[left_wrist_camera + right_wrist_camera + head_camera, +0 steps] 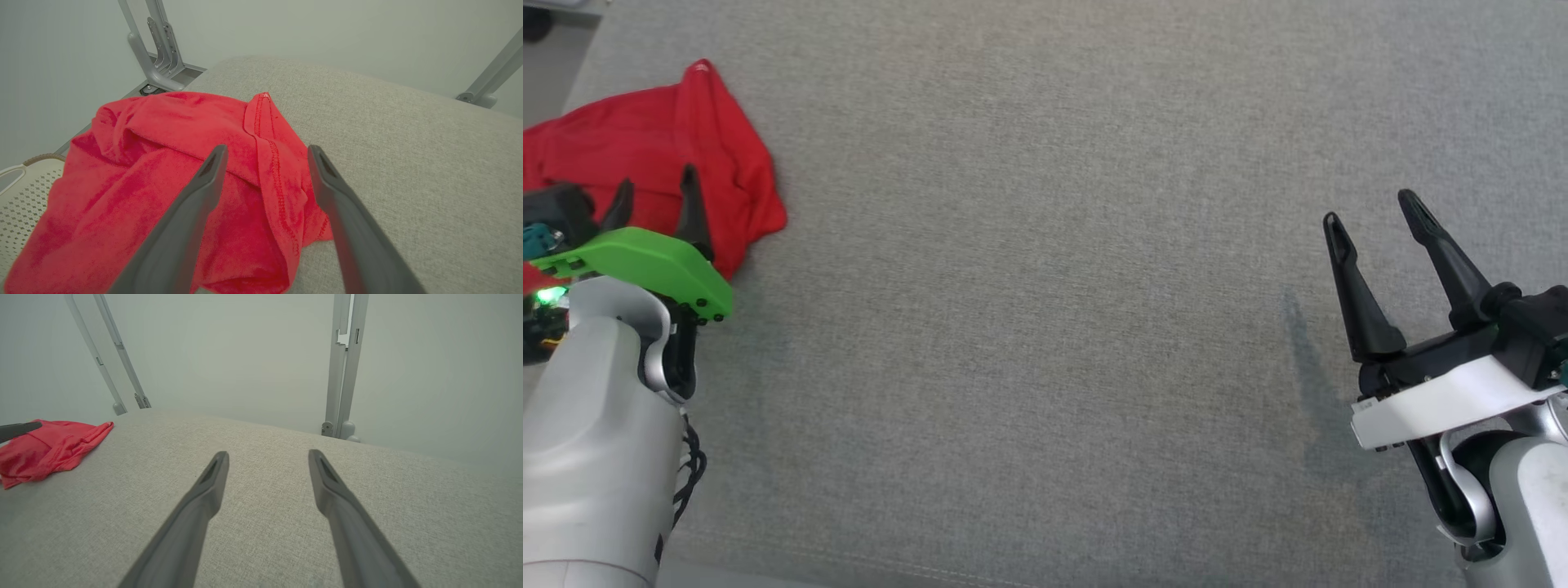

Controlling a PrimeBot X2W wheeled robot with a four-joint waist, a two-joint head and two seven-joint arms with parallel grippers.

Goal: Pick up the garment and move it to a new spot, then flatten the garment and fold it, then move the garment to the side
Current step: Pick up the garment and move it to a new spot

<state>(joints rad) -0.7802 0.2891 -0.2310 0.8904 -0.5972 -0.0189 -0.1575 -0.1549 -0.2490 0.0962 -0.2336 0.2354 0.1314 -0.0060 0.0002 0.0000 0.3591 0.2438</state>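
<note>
Both empty, jaws apart: L gripper point(658, 177) over crumpled red garment point(719, 139) at far-left corner of grey fabric surface point(1045, 327); R gripper point(1369, 207) well apart from it, above bare fabric

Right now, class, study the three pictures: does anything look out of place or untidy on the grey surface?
The red garment lies crumpled at the far left corner of the grey surface, and its edge seems to hang over the side beside a white basket. Nothing else stands out.
</note>
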